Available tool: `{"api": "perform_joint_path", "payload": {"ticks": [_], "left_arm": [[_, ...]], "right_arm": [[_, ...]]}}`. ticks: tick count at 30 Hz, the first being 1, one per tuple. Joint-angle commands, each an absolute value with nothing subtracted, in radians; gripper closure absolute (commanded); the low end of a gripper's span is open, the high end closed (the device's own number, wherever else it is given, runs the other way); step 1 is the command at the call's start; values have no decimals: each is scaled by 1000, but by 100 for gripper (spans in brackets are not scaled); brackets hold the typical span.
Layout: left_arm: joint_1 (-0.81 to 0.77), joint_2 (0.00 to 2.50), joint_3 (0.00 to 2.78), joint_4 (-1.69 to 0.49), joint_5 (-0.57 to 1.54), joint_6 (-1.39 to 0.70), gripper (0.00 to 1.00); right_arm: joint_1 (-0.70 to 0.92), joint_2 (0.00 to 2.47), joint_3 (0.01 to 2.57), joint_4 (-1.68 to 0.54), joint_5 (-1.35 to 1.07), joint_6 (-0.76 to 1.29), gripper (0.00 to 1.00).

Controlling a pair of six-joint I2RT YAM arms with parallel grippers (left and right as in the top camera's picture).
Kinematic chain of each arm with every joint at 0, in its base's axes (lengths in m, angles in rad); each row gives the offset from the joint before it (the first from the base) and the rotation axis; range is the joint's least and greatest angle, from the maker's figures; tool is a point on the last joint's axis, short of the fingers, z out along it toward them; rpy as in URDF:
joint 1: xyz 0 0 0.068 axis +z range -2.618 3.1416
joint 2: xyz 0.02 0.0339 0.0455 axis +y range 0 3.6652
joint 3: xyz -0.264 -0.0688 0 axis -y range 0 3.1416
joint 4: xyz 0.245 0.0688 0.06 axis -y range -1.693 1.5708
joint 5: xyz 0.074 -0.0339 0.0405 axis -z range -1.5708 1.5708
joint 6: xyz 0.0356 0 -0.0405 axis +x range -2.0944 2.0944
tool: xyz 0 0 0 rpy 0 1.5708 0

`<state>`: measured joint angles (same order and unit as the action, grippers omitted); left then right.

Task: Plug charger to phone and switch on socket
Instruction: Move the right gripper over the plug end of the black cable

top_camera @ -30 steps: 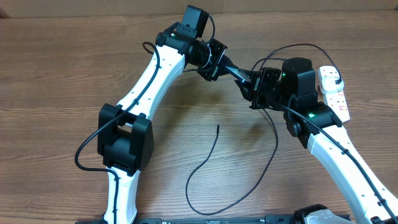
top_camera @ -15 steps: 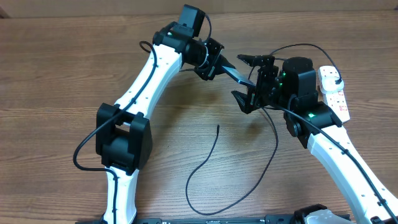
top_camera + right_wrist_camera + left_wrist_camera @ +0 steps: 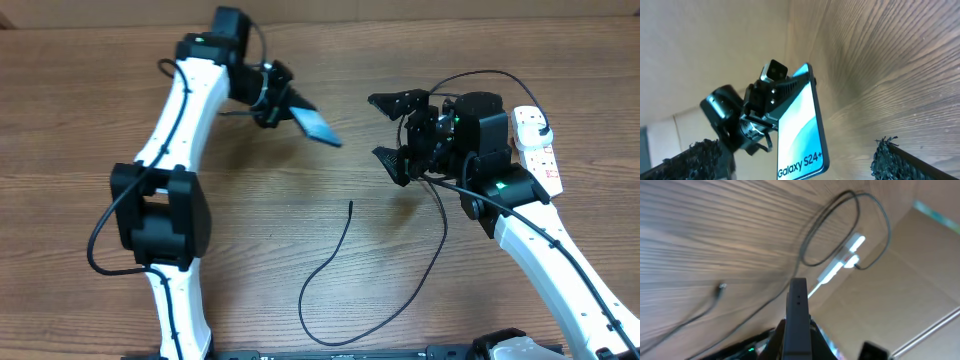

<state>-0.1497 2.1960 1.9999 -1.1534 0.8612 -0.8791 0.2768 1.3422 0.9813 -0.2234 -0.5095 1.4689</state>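
Matt wood-grain table (image 3: 500, 60), glossy phone (image 3: 800, 125), seemingly matt charger (image 3: 347, 225), white plastic socket (image 3: 540, 152)

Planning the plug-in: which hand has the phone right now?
The left hand, clamped on the phone; the right hand is open and empty.

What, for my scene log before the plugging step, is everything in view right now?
phone: one, light blue screen, held in the left gripper, upper centre
charger: one, thin black cable, looped on the table at centre, small end lying free
socket: one, white strip with red marks, far right of the table
table: one, brown wood grain, under everything
board: one, tan, along the table's far edge
left gripper: one, black, shut on the phone
right gripper: one, black, open and empty, left of the socket
left arm, right arm: two, white with black joints
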Motion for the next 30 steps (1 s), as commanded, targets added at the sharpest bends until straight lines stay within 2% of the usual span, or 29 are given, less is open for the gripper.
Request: {"api": "perform_joint_path", "payload": {"ticks": [1, 6, 9, 14, 18, 22, 25, 30], "left_arm": [[-90, 2196, 2020, -1252, 917, -568, 96], [-32, 2195, 2020, -1385, 918, -296, 96], [1, 2196, 2020, -1517, 918, -55, 94], [60, 2195, 2020, -1655, 921, 126, 95], [106, 2195, 2020, -1691, 965, 210, 94], [146, 2195, 2020, -1690, 971, 214, 94], [157, 2195, 2020, -1691, 970, 225, 94], [157, 2196, 2020, -1690, 970, 233, 95]], "right_arm": [[280, 1336, 1001, -217, -563, 1332, 0], [280, 1336, 1001, -150, -631, 1198, 0], [280, 1336, 1007, -60, -692, 1140, 0], [281, 1336, 1042, -84, -717, 1089, 1], [281, 1336, 1132, -250, -691, 986, 1], [282, 1336, 1290, -549, -553, 834, 1], [290, 1336, 1350, -695, -460, 759, 1], [363, 1344, 1354, -862, -271, 723, 1]]}}
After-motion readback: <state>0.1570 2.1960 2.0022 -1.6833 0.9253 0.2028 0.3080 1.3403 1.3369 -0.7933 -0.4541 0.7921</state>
